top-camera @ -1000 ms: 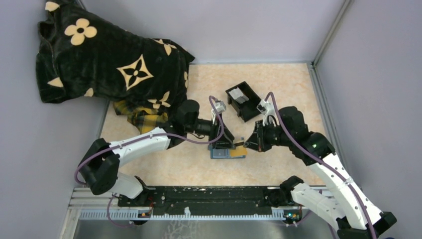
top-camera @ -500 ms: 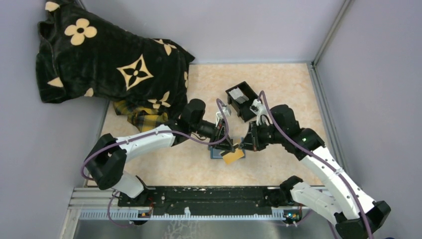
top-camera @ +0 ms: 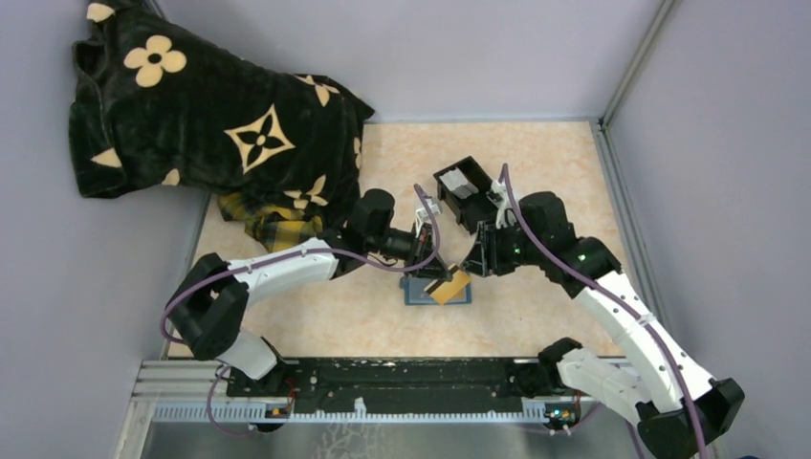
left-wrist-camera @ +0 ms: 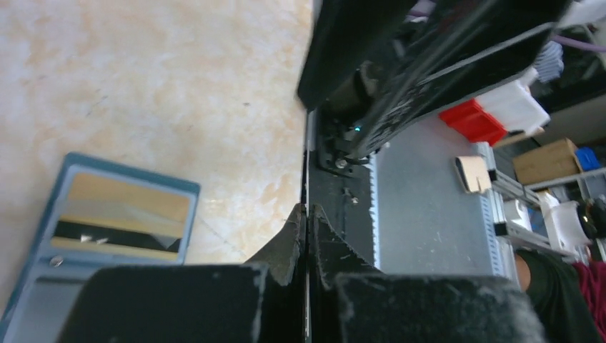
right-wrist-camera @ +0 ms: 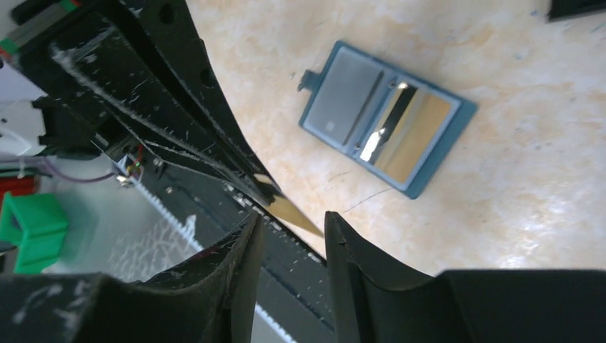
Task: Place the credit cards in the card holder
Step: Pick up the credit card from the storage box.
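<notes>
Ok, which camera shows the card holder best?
The right wrist view: the whole open card holder lies unobstructed. The left wrist view loses one end behind the left pincer; the top view shows it small, partly hidden by a card.

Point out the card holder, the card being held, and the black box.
card holder (right-wrist-camera: 343,107): right wrist view, on its grey left panel.
credit card (right-wrist-camera: 289,211): right wrist view, on its gold free tip.
black box (top-camera: 471,212): top view, on its dark near end.

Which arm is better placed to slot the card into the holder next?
Left. Its hand is shut on the gold card, right by the open card holder. The right hand is open and holds nothing.
</notes>
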{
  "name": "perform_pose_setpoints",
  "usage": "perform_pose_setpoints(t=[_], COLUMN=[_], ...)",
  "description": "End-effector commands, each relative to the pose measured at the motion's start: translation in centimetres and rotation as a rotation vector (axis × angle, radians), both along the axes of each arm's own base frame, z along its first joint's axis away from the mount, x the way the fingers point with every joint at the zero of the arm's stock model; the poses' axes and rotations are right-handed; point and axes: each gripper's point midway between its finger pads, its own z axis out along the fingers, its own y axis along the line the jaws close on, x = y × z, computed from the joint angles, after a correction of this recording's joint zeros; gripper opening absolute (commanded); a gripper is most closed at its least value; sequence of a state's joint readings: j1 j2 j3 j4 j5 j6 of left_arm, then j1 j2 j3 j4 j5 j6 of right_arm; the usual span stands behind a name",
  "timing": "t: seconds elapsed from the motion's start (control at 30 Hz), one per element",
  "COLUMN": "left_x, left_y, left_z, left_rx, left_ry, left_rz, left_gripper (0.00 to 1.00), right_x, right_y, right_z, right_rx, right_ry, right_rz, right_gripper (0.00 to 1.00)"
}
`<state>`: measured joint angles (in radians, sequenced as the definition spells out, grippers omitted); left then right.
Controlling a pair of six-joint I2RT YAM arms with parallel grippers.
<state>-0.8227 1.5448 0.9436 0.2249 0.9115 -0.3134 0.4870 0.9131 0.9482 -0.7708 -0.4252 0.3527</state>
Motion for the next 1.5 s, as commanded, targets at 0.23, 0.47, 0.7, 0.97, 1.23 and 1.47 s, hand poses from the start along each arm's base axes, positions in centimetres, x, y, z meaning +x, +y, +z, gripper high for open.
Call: perform_pose_setpoints(t=[0.23,0.47,0.7,0.97,1.23,1.47], left_x=[7.1,7.7,7.5,7.8,8.2,8.3], left_y=[0.4,1.9,1.5,1.8,2.4,2.5], left_z=[1.0,1.8,1.8,0.8,0.6,0.2], left_rx=[-0.183,-0.363,-0.422,-0.404,-0.398,-0.41], left_ry=[0.176,0.392,0.498,0.503,0.483,0.495], left_rz=[0.58,0.712,0.689,0.717,0.746,0.742], left_gripper=[0.0,0.0,0.0,0.0,0.0,0.0], right_x=[3.7,4.1,4.6,4.6,5.0,5.4], right_y=[-1.0,-0.1,0.6,1.2,-0.4,0.0], right_z=[-0.6,-2.8,-3.9,-3.7,-4.1,-3.9], right_rx=[0.066,0.134,0.184,0.237,0.182,0.201], right_ry=[-0.2,-0.187,-0.176,-0.178,-0.203,-0.212], right_rz=[-0.19,-0.209,-0.214,-0.215,-0.287,-0.282], right_gripper=[0.41,0.41,0.41,0.4,0.39,0.39])
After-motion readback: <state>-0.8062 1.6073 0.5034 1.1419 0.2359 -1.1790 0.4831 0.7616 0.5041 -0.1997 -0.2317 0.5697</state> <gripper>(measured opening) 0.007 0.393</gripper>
